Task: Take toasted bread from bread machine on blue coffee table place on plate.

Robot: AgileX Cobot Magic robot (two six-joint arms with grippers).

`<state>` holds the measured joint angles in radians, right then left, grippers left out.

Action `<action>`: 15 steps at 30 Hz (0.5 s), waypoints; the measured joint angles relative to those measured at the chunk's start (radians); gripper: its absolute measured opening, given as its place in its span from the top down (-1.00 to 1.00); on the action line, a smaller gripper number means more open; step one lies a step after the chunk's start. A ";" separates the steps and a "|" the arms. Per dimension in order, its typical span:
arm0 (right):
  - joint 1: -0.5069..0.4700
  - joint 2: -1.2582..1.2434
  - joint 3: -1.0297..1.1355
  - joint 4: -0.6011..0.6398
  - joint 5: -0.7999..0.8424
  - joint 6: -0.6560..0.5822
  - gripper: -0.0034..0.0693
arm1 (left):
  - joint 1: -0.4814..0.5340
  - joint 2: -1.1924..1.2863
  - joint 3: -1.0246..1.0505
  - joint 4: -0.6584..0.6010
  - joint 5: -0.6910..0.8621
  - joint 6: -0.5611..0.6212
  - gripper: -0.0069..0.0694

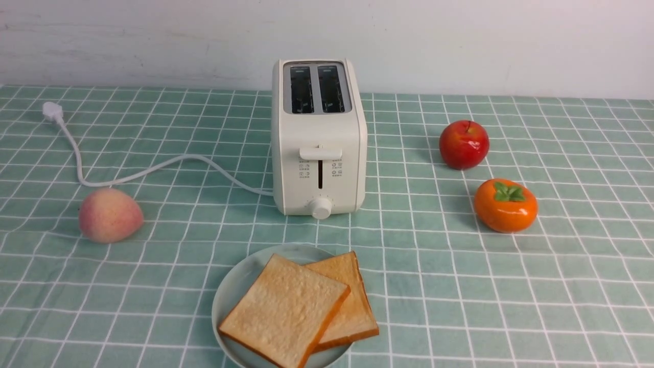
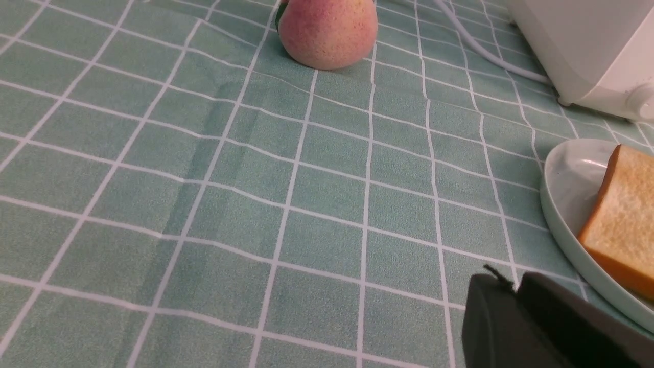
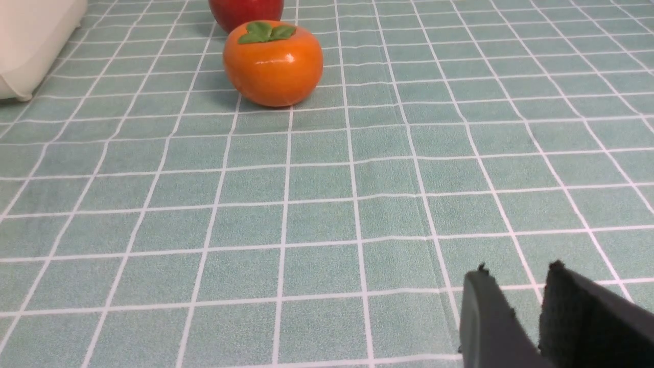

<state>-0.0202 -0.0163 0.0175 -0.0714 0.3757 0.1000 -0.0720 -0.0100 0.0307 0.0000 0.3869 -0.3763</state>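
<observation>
Two slices of toasted bread lie overlapping on the plate (image 1: 232, 291) at the front of the blue coffee table (image 1: 460, 286). One slice (image 1: 283, 309) rests partly over the other (image 1: 352, 301). Behind the plate stands the bread machine (image 1: 319, 138), and both of its slots look dark and empty. Neither arm shows in the front view. In the left wrist view my left gripper (image 2: 513, 280) hovers low over the cloth beside the plate (image 2: 562, 189) and a toast slice (image 2: 626, 204), its fingers pressed together and holding nothing. My right gripper (image 3: 518, 271) stands slightly open over bare cloth, empty.
A peach (image 1: 110, 214) lies left of the bread machine, near its white cord (image 1: 153, 171) and plug. A red apple (image 1: 464, 144) and an orange persimmon (image 1: 506, 204) sit to the right. The persimmon (image 3: 273, 64) is ahead of my right gripper.
</observation>
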 joint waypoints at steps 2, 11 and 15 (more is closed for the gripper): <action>0.000 0.000 0.000 0.000 0.000 0.000 0.41 | 0.000 0.000 0.000 0.000 0.000 0.000 0.65; 0.000 0.000 0.000 0.000 0.000 0.000 0.37 | 0.000 0.000 0.000 0.000 0.000 0.000 0.63; 0.000 0.000 0.000 0.000 0.000 0.000 0.36 | 0.000 0.000 0.000 0.000 0.000 0.000 0.63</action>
<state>-0.0202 -0.0163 0.0175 -0.0714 0.3757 0.1000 -0.0720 -0.0100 0.0307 0.0000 0.3869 -0.3763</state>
